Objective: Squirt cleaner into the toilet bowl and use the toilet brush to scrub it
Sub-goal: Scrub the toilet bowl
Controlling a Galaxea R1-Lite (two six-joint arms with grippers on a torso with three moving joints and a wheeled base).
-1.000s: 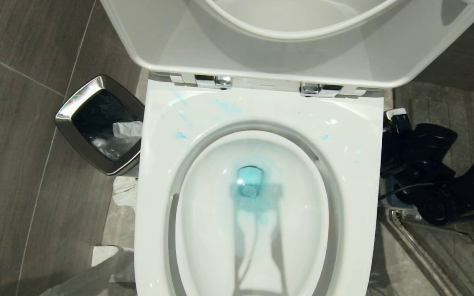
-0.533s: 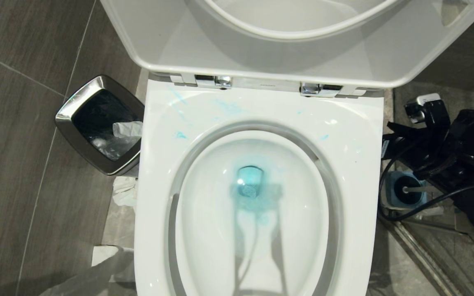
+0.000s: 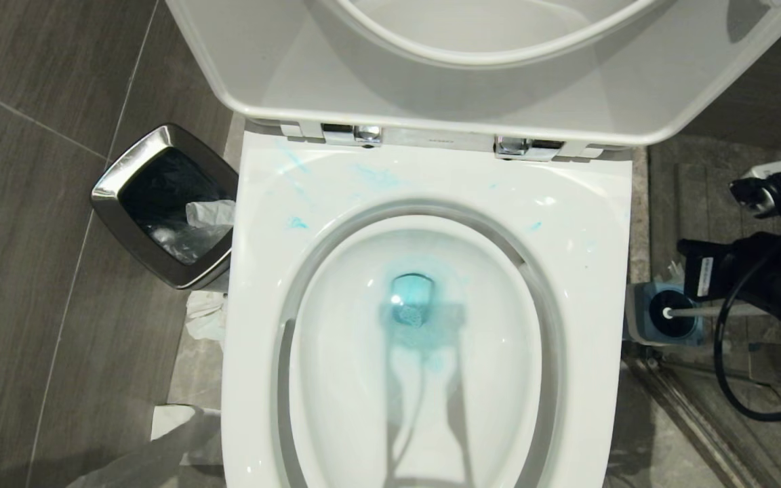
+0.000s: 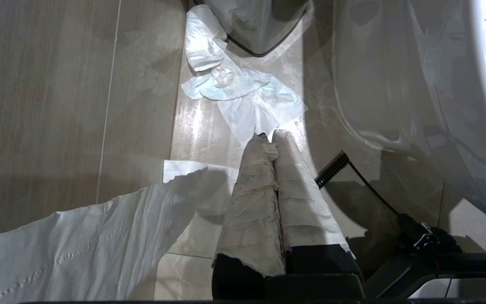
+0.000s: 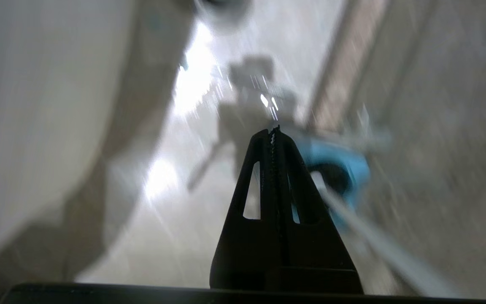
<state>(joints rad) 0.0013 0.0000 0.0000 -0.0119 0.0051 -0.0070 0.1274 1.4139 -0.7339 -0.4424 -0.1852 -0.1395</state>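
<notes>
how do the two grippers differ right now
The left gripper has its fingers wrapped in white paper; the right gripper has bare black fingers. The left one hangs over tissue lying on the floor beside the toilet; the right one is on the toilet's other side, by the blue brush holder, with the brush handle running past it, not between its fingers. Both are shut and hold nothing.
</notes>
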